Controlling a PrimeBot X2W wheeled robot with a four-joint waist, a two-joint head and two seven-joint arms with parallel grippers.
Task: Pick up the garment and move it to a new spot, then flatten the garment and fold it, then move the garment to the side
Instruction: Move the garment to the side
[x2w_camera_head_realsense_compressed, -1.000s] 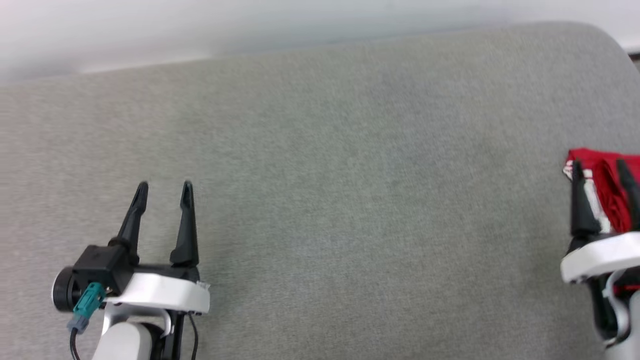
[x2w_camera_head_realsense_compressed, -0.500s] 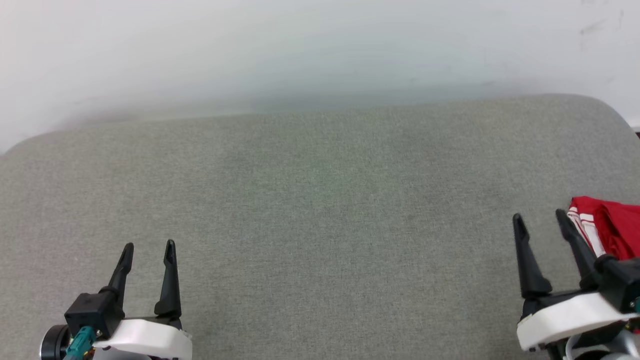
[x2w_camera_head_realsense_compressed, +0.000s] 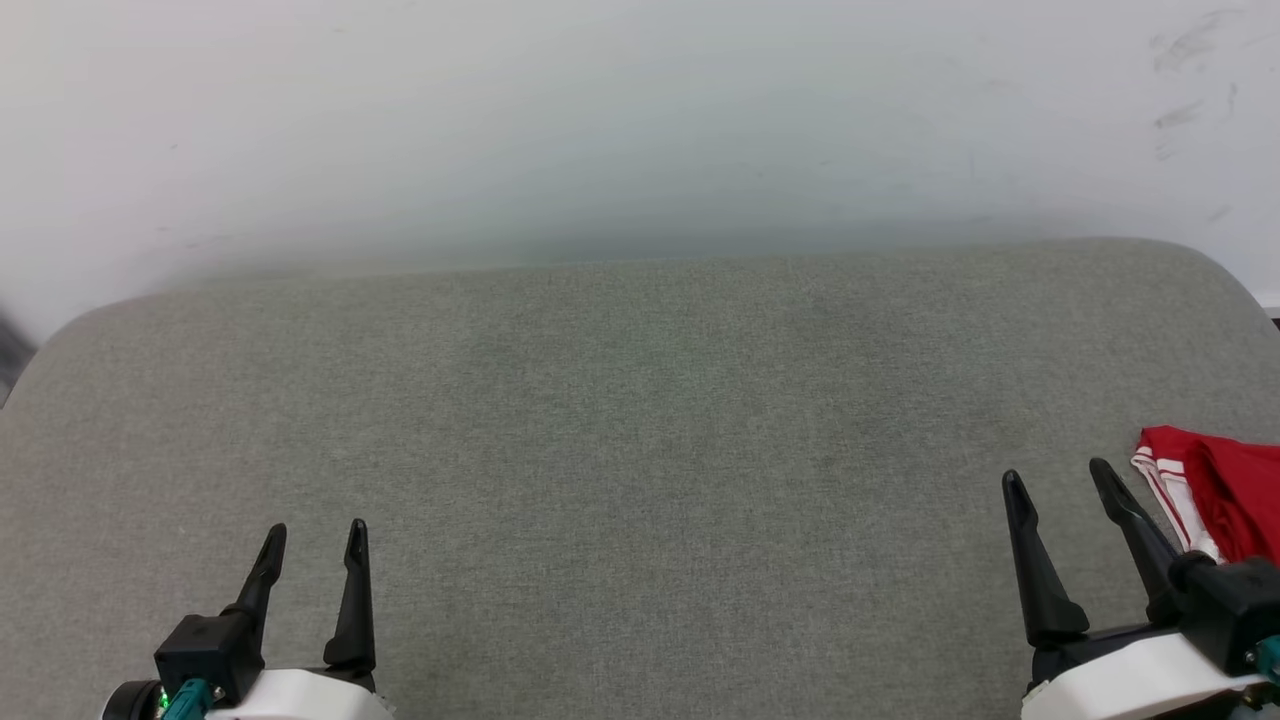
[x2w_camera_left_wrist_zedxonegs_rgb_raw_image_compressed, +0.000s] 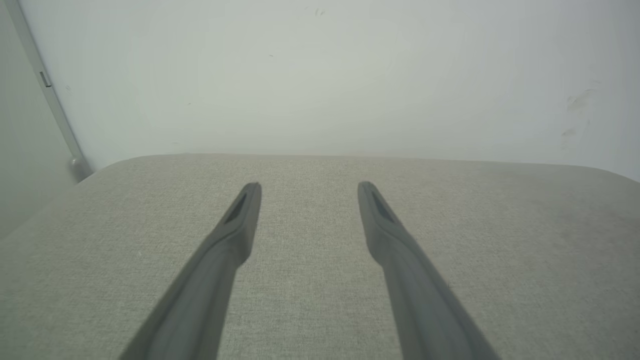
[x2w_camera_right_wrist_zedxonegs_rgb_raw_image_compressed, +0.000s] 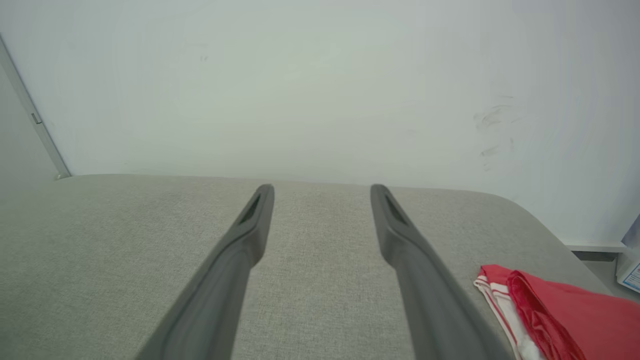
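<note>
The jersey (x2w_camera_head_realsense_compressed: 1225, 490) is lying folded at the right edge of the grey fabric-covered worktop (x2w_camera_head_realsense_compressed: 640, 420). It is showing red cloth and red-and-white striped trim, with no writing that can be read. The right pincer (x2w_camera_head_realsense_compressed: 1056, 475) is hovering just beside it on its left, fingers spread and gripping nothing. The left pincer (x2w_camera_head_realsense_compressed: 317, 530) is hanging well apart at the lower left, likewise spread and empty. A scuffed white wall (x2w_camera_head_realsense_compressed: 640, 120) is rising behind the worktop.
</note>
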